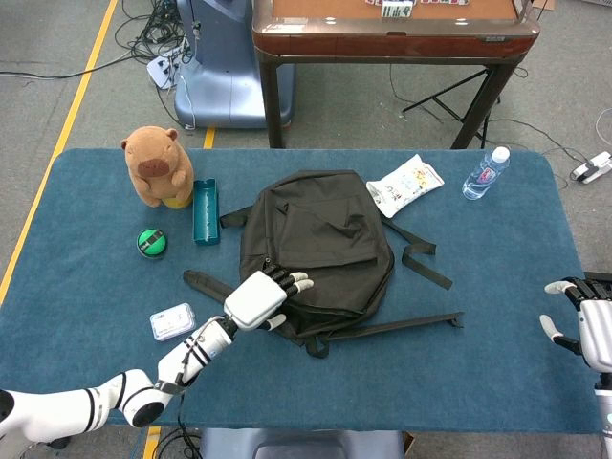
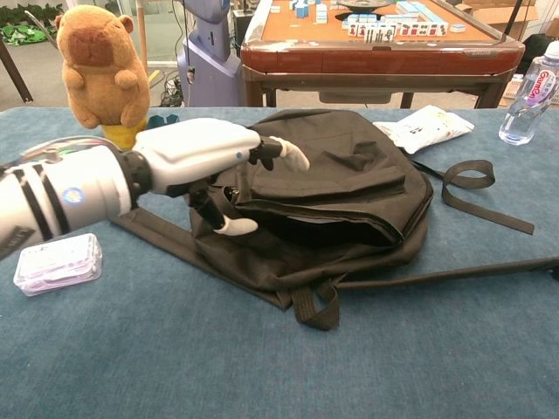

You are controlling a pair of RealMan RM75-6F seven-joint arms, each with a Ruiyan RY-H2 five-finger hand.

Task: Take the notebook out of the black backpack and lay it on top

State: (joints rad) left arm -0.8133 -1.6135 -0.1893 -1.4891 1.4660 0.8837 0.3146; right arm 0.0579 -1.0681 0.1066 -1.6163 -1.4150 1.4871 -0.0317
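The black backpack (image 1: 320, 244) lies flat in the middle of the blue table, its zipped mouth gaping toward me (image 2: 332, 229). No notebook shows in either view. My left hand (image 1: 260, 297) hovers over the backpack's near left edge with fingers spread and nothing in it; the chest view shows the left hand (image 2: 218, 157) in front of the bag's left side. My right hand (image 1: 585, 325) stays low at the table's right edge, fingers apart and empty.
A capybara plush (image 1: 156, 164), a teal tray (image 1: 205, 210) and a green ball (image 1: 150, 241) stand at the left. A clear plastic box (image 1: 172, 321) lies near the left arm. A snack bag (image 1: 404, 184) and water bottle (image 1: 485, 173) sit at the back right. Loose straps (image 1: 421, 256) trail rightward.
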